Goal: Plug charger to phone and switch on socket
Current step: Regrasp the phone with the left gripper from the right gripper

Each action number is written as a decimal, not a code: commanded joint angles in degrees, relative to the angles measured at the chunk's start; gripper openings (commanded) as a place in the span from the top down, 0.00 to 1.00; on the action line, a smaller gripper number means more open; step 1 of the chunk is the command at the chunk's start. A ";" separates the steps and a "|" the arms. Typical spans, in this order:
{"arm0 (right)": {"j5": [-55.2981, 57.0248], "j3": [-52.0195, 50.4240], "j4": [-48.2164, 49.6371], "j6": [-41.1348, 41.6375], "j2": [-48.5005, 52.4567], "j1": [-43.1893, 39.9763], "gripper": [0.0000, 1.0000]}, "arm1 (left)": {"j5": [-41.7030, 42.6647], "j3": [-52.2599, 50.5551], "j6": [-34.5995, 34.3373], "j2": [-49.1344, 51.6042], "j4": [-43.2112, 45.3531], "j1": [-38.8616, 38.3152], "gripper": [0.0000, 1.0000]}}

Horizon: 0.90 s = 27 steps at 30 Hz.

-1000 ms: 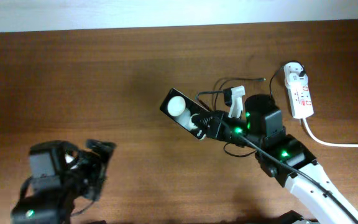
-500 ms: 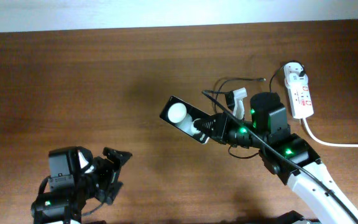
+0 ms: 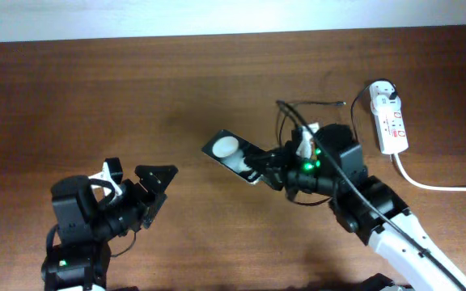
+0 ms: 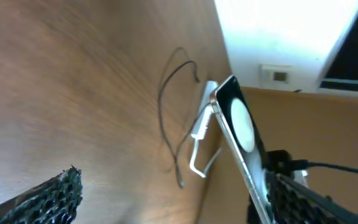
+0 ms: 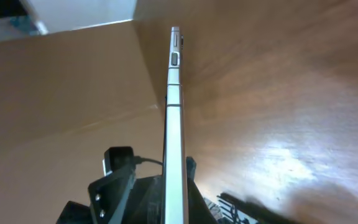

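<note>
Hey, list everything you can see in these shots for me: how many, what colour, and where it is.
phone: one, black, centre, held up and tilted
charger: one, thin black cable, on the table between phone and socket, tip not in the phone
socket: one, white with red marks, far right of the table
thick white cord: one, white, trailing from the socket to the right edge
table: one, brown wood
left end effector: one, black, lower left, open and empty
right end effector: one, black, centre right, shut on the phone's end
</note>
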 commanded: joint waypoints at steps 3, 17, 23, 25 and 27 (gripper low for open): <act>5.55 0.76 7.87 4.02 2.03 4.59 0.96 | 6.25 0.09 -11.85 -0.39 7.43 0.09 0.01; -2.78 -0.46 16.04 13.57 4.37 5.73 0.96 | 4.74 0.09 -30.32 1.64 18.47 0.07 0.11; -4.52 -0.46 16.44 13.99 4.37 5.73 0.96 | 4.72 0.09 -32.94 10.21 26.75 -6.36 0.14; -4.52 -0.46 16.44 13.99 4.37 5.73 0.96 | 4.72 0.09 -35.04 12.96 32.54 -8.74 0.16; -4.55 -0.46 16.44 13.97 4.37 5.73 0.96 | 4.72 0.09 -36.24 15.32 37.73 -10.19 0.16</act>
